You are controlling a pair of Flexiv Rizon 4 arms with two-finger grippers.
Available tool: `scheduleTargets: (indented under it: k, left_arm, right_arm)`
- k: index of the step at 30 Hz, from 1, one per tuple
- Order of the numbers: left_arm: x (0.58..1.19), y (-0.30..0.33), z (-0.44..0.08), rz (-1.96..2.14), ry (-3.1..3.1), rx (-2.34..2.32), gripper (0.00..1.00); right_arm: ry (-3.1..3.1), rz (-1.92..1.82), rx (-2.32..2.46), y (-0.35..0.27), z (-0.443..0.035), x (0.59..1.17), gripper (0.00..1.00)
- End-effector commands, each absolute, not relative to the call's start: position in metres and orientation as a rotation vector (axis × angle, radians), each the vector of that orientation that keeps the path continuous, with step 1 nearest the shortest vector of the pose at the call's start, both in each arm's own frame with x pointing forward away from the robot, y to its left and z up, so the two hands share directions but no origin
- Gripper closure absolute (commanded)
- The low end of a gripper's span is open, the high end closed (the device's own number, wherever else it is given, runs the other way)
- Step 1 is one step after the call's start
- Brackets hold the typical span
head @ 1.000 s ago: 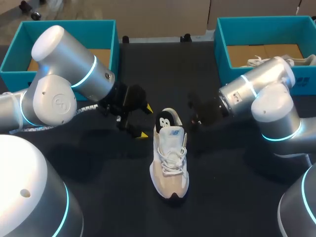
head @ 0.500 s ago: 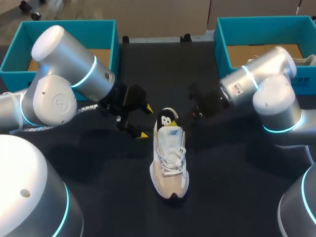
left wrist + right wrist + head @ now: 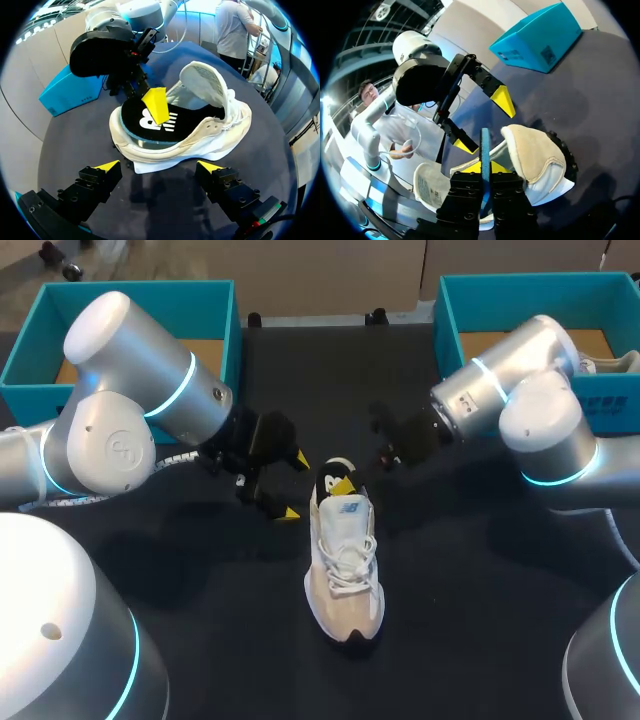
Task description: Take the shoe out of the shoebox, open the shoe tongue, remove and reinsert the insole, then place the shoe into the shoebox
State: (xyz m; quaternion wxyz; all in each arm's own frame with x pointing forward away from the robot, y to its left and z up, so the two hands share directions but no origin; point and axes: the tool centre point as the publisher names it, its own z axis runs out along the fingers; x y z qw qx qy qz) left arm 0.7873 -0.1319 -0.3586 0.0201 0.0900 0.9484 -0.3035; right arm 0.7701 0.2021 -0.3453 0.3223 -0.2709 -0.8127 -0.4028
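A white and beige shoe (image 3: 345, 570) lies mid-table with its toe toward the front edge. Its tongue (image 3: 202, 82) is folded open. A black insole (image 3: 331, 480) sticks up out of the heel. My right gripper (image 3: 345, 483) reaches in from the right and is shut on the insole's upper edge (image 3: 484, 142), which stands between the two fingers in the right wrist view. My left gripper (image 3: 293, 485) is open just left of the heel, holding nothing. In the left wrist view its yellow tips (image 3: 107, 166) stand wide apart just short of the shoe's side (image 3: 220, 130).
A teal shoebox (image 3: 130, 288) stands at the back left. A second teal box (image 3: 530, 282) at the back right has another white shoe (image 3: 610, 362) in it. My right arm's elbow (image 3: 545, 425) hangs in front of that box.
My right arm has swung left and toward the back, bringing its gripper onto the insole at the shoe's heel. The left arm and the shoe have kept still.
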Motion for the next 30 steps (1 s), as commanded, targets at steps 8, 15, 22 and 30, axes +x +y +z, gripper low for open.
scheduleTargets:
  k: [8,15,22,30]
  left_arm:
    - [0.788,-0.132,-0.359,-0.938,2.944,0.280,0.00]
    - [0.788,-0.132,-0.359,-0.938,2.944,0.280,0.00]
    - [0.788,-0.132,-0.359,-0.938,2.944,0.280,0.00]
    - [0.788,-0.132,-0.359,-0.938,2.944,0.280,0.00]
  right_arm:
    - [-2.127,-0.965,-0.737,0.202,-0.355,0.753,1.00]
    - [-2.109,-0.949,-0.757,0.200,-0.359,0.743,1.00]
    - [-2.119,-0.987,-0.787,0.197,-0.354,0.744,0.83]
    - [-2.141,-1.054,-0.796,0.197,-0.342,0.748,0.73]
